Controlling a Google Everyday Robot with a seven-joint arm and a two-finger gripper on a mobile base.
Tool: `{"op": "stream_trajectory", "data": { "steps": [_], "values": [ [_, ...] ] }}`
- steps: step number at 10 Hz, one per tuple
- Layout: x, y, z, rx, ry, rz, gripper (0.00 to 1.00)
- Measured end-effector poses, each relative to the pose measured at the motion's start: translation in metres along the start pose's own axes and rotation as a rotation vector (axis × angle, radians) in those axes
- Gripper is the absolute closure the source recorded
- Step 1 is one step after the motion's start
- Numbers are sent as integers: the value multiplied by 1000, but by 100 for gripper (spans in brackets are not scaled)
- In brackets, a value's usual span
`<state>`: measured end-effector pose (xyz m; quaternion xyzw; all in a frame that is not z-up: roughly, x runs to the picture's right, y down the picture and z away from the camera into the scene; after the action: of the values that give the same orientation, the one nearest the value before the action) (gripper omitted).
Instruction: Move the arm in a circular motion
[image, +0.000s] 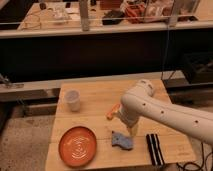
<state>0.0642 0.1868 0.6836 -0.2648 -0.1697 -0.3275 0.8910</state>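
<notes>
Cream arm (155, 109) sits mid-frame, claw (132, 131) low over the desk (95, 90). I cannot tell the claw's state. Circle smoothly, clearing the blue object (122, 141).

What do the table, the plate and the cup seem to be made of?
Table: likely wood, matte; pale tan with faint board seams.
Plate: orange, smooth, maybe plastic or glazed ceramic; ring pattern, slight sheen.
Cup: white, matte, perhaps paper or plastic.
The gripper hangs over the table, right of the plate.

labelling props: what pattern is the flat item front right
The flat item has black-white stripes, camera view; tool is left of it.
</notes>
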Motion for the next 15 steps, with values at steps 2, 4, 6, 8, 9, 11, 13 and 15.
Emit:
{"op": "stream_trajectory", "data": {
  "steps": [2,4,6,8,9,11,13,15],
  "values": [
    [-44,-17,4,-14,-27,-111,20],
    [-83,-36,8,-29,-43,-225,20],
    [-94,-54,10,-36,-49,-292,20],
    [-81,-81,16,-32,-51,-299,20],
    [-76,-95,19,-32,-56,-302,20],
    [-72,-113,23,-27,-62,-304,20],
    [-62,-124,25,-18,-57,-283,20],
    [-37,-148,26,-12,-41,-261,20]
  ]
}}
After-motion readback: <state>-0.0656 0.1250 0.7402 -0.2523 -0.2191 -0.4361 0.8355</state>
